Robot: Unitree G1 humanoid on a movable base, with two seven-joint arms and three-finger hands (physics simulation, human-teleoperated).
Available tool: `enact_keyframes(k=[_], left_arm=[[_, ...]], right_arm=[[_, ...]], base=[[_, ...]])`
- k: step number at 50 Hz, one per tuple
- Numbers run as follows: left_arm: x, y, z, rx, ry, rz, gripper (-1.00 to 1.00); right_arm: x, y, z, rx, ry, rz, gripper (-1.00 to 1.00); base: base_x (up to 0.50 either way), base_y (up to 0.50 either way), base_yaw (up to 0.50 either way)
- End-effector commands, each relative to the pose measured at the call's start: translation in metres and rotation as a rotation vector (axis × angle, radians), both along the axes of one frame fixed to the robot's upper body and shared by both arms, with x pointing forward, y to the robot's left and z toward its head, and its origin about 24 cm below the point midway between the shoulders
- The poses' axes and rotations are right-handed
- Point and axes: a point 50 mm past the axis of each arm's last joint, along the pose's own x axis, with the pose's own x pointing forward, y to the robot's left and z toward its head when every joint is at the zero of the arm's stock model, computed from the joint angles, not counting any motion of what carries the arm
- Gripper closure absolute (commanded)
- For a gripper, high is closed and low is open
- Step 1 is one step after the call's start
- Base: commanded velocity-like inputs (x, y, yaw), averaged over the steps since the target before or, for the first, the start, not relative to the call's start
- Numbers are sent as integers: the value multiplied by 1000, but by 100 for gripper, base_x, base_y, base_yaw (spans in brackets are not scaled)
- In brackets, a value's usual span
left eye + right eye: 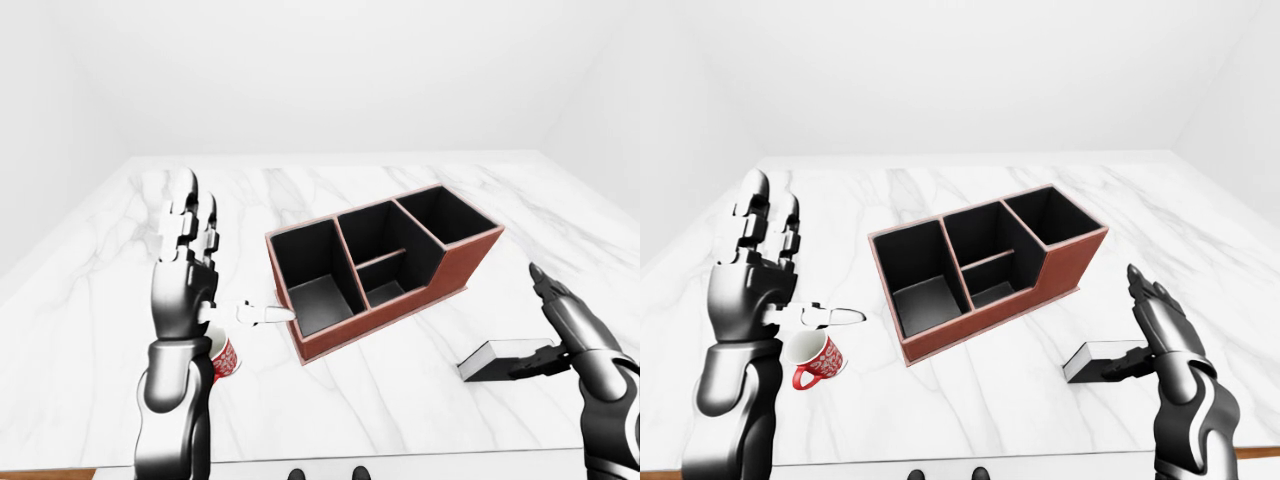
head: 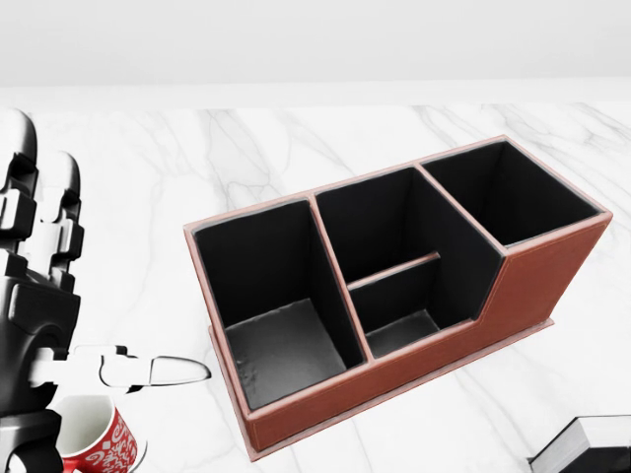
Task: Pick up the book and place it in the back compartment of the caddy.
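White marble worktop [image 1: 90, 300], plain white walls; the book [image 1: 1102, 359] stands upright on its edge, not yet lifted.

It is a thin, dark-covered book with pale page edges, standing near the worktop's bottom-right edge in the right-eye view, well apart from the brown caddy [image 1: 1060, 262]. The right hand [image 1: 1155, 322] stands just beside it, fingers spread and holding nothing; whether the thumb touches the cover I cannot tell. The left hand [image 1: 185, 270] is raised with fingers straight up above a red mug [image 1: 818, 360]. Standing upright, the book could tip over if the fingers push rather than pinch. All the caddy's compartments look empty; picking the wrong one is a risk.
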Motion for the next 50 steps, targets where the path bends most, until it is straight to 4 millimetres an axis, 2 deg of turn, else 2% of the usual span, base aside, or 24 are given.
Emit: enact_keyframes(k=[1, 50], left_arm=[[0, 0, -1, 1, 3, 0, -100], [2, -2, -5, 3, 24, -3, -100]], right_arm=[[0, -3, -3, -2, 11, -7, -100], [6, -12, -19, -2, 41, -31, -100]], base=[[0, 0, 0], [0, 0, 0]])
